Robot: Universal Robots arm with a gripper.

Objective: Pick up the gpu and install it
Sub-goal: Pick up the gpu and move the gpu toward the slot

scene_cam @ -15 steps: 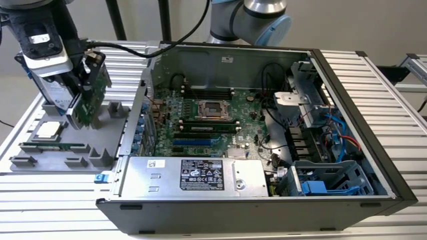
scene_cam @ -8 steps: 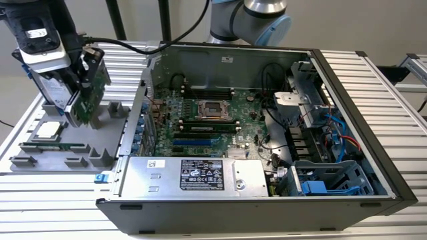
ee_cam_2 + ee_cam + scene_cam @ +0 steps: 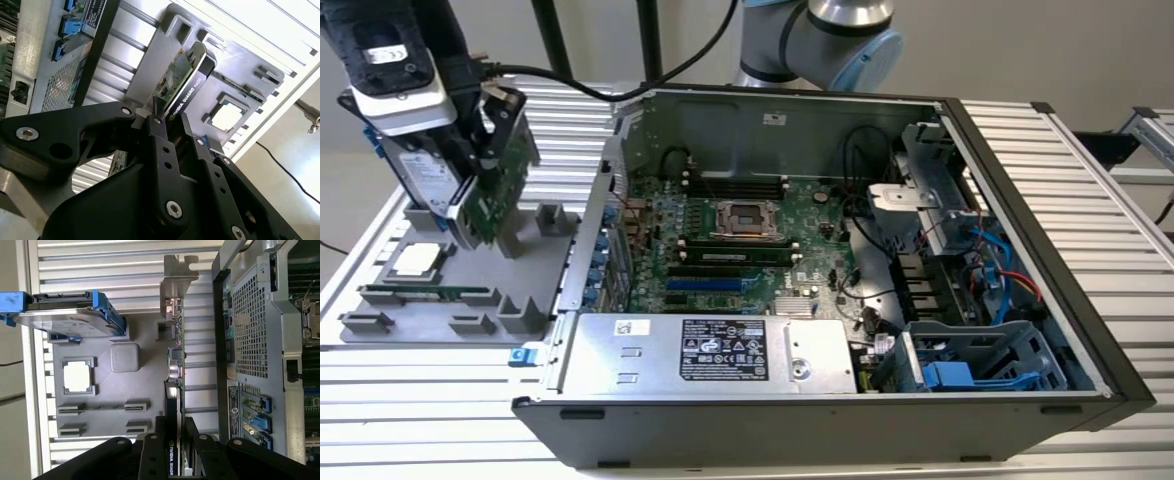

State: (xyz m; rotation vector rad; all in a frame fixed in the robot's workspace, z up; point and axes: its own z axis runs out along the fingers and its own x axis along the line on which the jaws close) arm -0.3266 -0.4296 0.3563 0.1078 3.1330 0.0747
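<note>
**Tool (image 3: 173, 120) clamped on gpu (image 3: 187, 80), over the parts tray (image 3: 107, 392)**

Black fingers (image 3: 161, 142) sit closest to the lens in both wrist views. They are drawn in on the card from both sides, one on the green board face and the other on the black shroud. Nothing else is in the grip. The hold is near the middle of the card's long edge.

Handling, my estimate:
- The card looks light, thin and stiff, and should not sag from a middle grip.
- It is fragile, with bare components on the board face.
- The shroud looks like smooth plastic, so the card could pivot between narrow pads if bumped.
- The flat faces are the right place to pinch, as here. Keep off the connector edge and the bracket.

Position: the gpu runs crosswise under the tool, edge-on to the first wrist camera. In the exterior view it hangs upright at that view's left, its lower edge in the air above the grey tray's posts. It is clear of its holder.

A hard drive (image 3: 65, 320) stands on edge just beside it. A processor chip (image 3: 78, 377) lies flat on the tray and a memory stick (image 3: 427, 293) stands on edge in its holders.

Farther off is the open computer case (image 3: 787, 440) with its motherboard (image 3: 827, 250) exposed, well apart from the card. Everything rests on the slatted counter (image 3: 454, 420).
</note>
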